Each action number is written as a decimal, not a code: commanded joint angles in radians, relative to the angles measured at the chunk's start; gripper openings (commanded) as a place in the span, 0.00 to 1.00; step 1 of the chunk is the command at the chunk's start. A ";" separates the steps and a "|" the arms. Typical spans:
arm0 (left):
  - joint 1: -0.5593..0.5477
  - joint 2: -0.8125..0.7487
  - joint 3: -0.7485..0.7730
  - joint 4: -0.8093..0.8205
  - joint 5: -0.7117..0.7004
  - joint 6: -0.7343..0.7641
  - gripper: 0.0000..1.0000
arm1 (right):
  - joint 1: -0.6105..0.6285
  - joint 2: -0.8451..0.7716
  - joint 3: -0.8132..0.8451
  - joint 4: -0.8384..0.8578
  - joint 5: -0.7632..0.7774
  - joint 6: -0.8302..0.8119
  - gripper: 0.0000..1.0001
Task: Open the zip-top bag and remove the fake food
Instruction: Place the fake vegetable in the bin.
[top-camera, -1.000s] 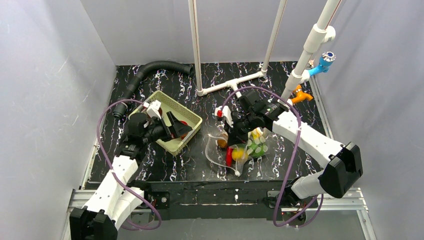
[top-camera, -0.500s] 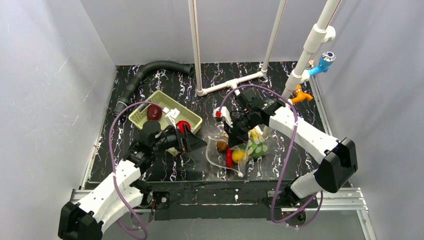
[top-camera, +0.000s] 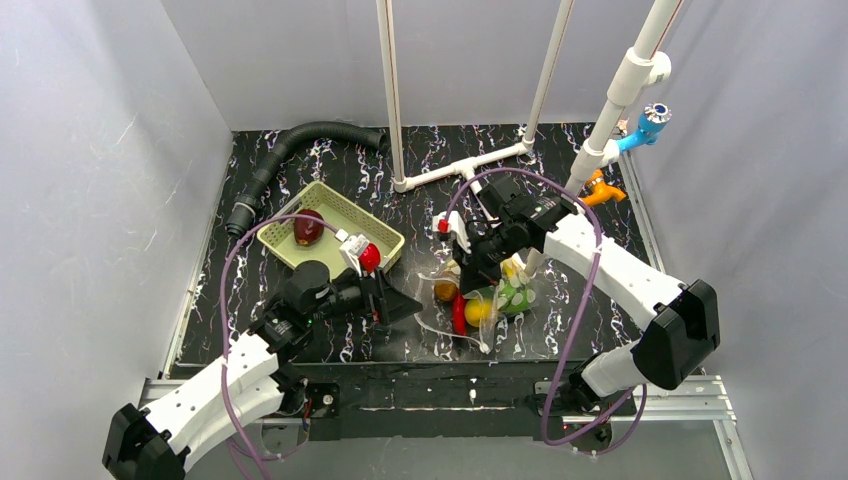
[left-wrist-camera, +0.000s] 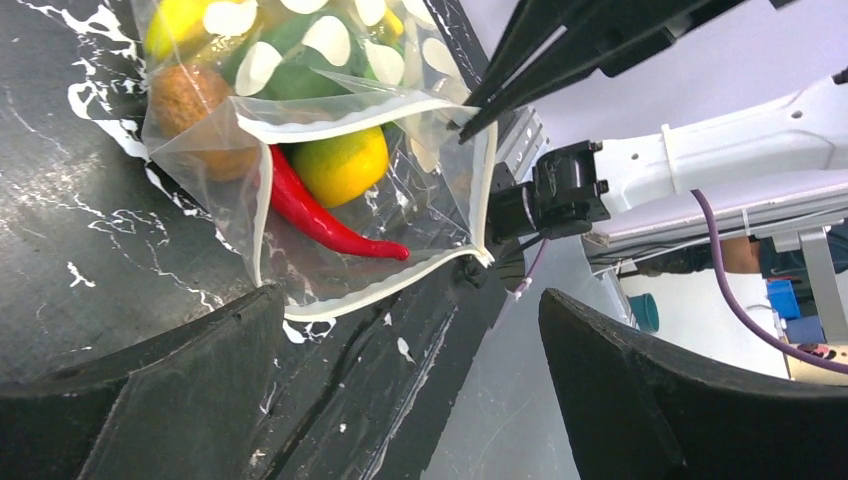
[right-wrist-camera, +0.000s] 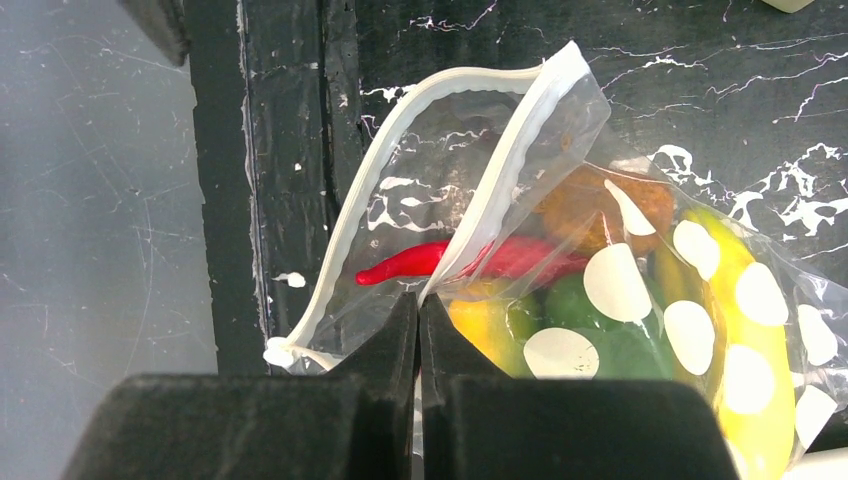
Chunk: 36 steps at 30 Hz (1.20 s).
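Between basket (top-camera: 340, 212) and zip-top bag (right-wrist-camera: 620, 280), left gripper (top-camera: 397, 300) gaping, right gripper (right-wrist-camera: 418, 302) (shut) pinching its rim.

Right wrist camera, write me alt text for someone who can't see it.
The right gripper is shut on one lip of the zip-top bag, holding its mouth open over the black marbled table. Inside the bag lie a red chili pepper, a yellow banana, a green fruit and a brown fruit.
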 joint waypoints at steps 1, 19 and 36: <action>-0.035 -0.031 -0.007 0.007 -0.051 0.011 0.98 | -0.018 -0.040 -0.008 0.010 -0.052 -0.011 0.01; -0.061 -0.020 -0.059 0.112 0.002 0.078 0.98 | -0.038 -0.040 -0.051 0.041 -0.067 -0.005 0.01; -0.143 0.056 -0.141 0.375 -0.036 0.001 0.98 | -0.038 -0.050 -0.059 0.052 -0.071 0.004 0.01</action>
